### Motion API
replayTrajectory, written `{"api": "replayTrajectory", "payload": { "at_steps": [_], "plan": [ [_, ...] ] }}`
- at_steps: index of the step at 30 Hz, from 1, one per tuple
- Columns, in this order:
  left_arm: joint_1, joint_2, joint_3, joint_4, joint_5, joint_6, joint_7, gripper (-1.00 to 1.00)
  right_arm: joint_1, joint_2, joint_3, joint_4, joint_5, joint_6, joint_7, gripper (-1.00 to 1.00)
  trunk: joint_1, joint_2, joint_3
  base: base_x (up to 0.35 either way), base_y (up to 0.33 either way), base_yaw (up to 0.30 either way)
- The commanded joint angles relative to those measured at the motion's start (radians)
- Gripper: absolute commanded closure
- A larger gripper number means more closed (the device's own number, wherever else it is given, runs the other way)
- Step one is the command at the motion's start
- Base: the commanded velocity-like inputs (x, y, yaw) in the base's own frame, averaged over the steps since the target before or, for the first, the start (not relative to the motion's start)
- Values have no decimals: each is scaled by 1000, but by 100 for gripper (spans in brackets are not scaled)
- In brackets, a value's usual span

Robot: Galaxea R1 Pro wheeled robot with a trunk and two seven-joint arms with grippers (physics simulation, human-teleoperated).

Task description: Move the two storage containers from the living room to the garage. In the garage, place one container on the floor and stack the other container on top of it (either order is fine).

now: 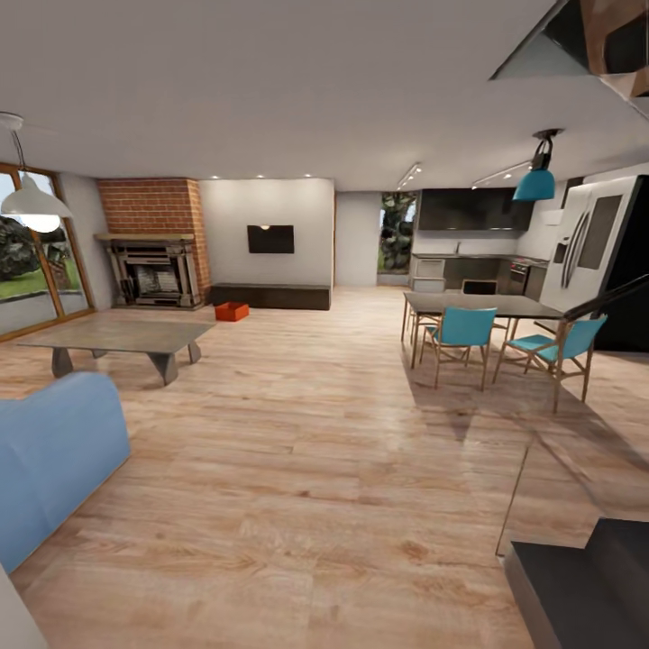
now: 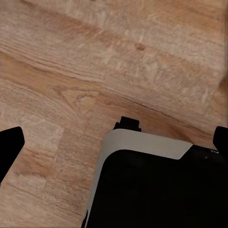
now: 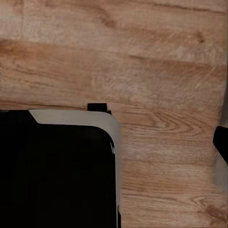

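Observation:
In the head view I look across the living room and its pale wood-plank floor (image 1: 297, 469). One orange-red storage container (image 1: 232, 311) sits on the planks far ahead, in front of the low dark bench under the black wall TV (image 1: 270, 239). A second container is not to be made out. My left gripper (image 2: 115, 142) hangs open over the planks, its black fingertips (image 2: 9, 147) at opposite edges of the left wrist view, nothing between them. My right gripper (image 3: 114, 142) is also open and empty. One of its fingers (image 3: 221, 142) shows at the edge of the right wrist view.
A blue sofa (image 1: 54, 460) is close on the left, with a grey coffee table (image 1: 117, 335) beyond it. A dining table with teal chairs (image 1: 464, 332) stands to the right. A glass rail and dark step (image 1: 586, 577) are near right. My black base (image 2: 156, 190) lies under both grippers.

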State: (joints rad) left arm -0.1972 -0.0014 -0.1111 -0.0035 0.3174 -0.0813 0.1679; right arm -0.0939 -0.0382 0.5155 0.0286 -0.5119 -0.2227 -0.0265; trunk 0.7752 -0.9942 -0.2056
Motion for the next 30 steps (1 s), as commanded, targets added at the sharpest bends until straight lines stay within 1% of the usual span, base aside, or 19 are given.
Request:
{"api": "replayTrajectory", "payload": {
  "at_steps": [1, 30],
  "plan": [
    [-1, 0, -9, 0, 9, -3, 2, -100, -1, 0, 8, 2, -7, -5, 1, -100, 1, -1, -1, 323, 0, 0],
    [-1, 0, -9, 0, 9, -3, 2, -100, -1, 0, 6, 3, -9, -13, -1, -100, 1, -1, -1, 323, 0, 0]
  ]
}}
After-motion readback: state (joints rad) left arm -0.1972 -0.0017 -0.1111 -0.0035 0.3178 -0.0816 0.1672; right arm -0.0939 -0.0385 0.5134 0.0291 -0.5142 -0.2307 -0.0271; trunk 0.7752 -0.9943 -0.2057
